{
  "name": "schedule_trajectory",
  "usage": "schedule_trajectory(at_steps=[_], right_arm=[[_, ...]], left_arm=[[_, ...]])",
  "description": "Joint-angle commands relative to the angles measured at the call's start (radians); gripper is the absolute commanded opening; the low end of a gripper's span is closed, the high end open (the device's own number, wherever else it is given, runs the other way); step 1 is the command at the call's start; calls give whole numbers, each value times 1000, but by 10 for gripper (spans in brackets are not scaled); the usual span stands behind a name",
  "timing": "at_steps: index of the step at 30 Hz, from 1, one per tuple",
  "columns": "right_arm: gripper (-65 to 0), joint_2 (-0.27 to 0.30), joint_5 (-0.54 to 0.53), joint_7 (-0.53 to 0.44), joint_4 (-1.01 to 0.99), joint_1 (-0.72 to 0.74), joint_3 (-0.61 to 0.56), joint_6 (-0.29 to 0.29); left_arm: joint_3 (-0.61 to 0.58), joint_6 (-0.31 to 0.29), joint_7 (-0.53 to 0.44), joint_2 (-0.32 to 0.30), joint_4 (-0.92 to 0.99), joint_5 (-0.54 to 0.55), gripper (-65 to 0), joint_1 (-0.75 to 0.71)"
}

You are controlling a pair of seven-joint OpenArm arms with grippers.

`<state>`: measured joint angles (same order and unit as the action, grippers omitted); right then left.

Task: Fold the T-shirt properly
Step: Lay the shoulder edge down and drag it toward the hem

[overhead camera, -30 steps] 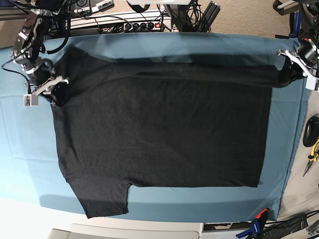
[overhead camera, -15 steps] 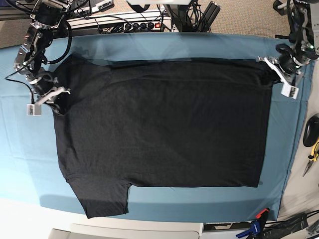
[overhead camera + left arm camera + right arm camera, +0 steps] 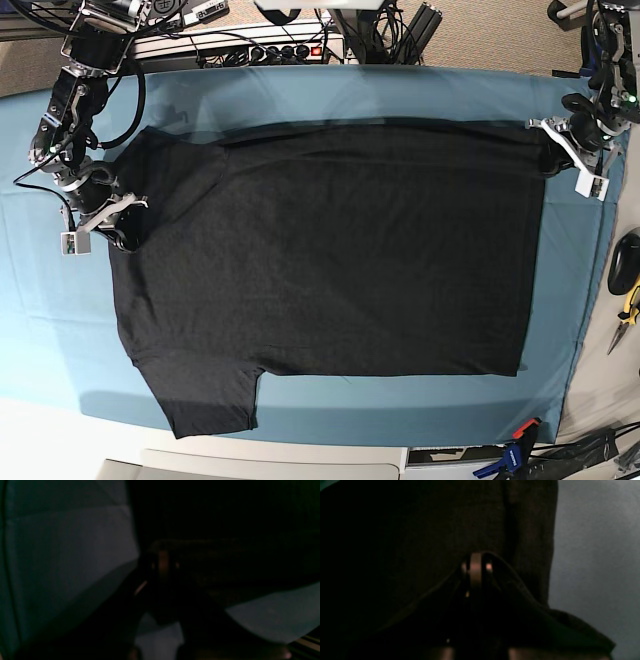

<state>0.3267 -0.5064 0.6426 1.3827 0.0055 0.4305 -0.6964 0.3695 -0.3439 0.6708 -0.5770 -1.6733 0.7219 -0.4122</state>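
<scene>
While the shirt [image 3: 330, 260] lies flat across the teal cloth [image 3: 300, 90], its near sleeve reaches almost to the cloth's front edge, with bare teal strips open along front and left. Further back, the right gripper [image 3: 118, 208] is clamped on the shirt's left edge, fabric tented over its fingers [image 3: 475, 570]. At the far corner, the left gripper [image 3: 556, 137] pinches the hem, close to the cloth's right border.
</scene>
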Motion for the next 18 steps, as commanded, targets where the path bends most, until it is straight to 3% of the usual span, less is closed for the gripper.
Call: schedule_trajectory(at_steps=[1,18], right_arm=[[-650,20,3,-35,16,16,5,-2],[-650,19,74,-120,16,34,5,3]], left_arm=[[10,5,-27,-21,-13,6,-650,14],[10,60,-77,-21,-12,-27,-650,44]])
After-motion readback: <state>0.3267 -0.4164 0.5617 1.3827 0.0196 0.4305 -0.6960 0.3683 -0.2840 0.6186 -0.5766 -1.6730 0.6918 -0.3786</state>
